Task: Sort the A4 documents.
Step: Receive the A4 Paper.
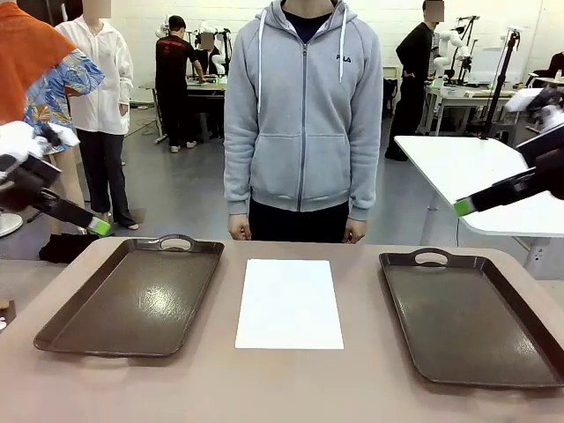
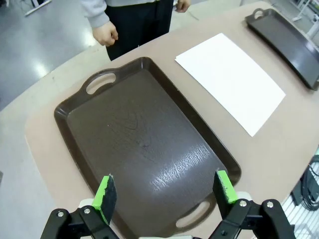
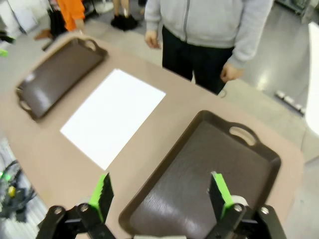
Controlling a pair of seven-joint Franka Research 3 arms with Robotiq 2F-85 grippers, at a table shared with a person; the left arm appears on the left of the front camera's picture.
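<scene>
The A4 documents [image 1: 289, 304] lie flat on the bench [image 1: 282, 383], in the middle of it, as a plain white rectangle with its short edges facing the robot and the person; whether it is one sheet or several stacked cannot be told. They sit between two dark brown trays and touch neither: the left tray [image 1: 132, 300] is just beside one long edge and the right tray [image 1: 471, 322] beside the other, each tray showing a handle cut-out at its far end. The left jaws stand wide apart with nothing between them, their green pads [image 2: 105, 193] hanging above the near end of the left tray in the left wrist view; in the front view that arm is raised at the picture's left side, above the bench. The right jaws are likewise spread with nothing held, their pads [image 3: 102, 195] above the near end of the right tray, one over the tray's corner and the bare bench beside it. A person in a grey zip hoodie [image 1: 302, 115] stands at the far side of the bench, directly behind the paper, one hand [image 1: 239, 228] and the other hand [image 1: 354, 232] hanging loosely curled at the sides, just beyond the bench's far edge.
</scene>
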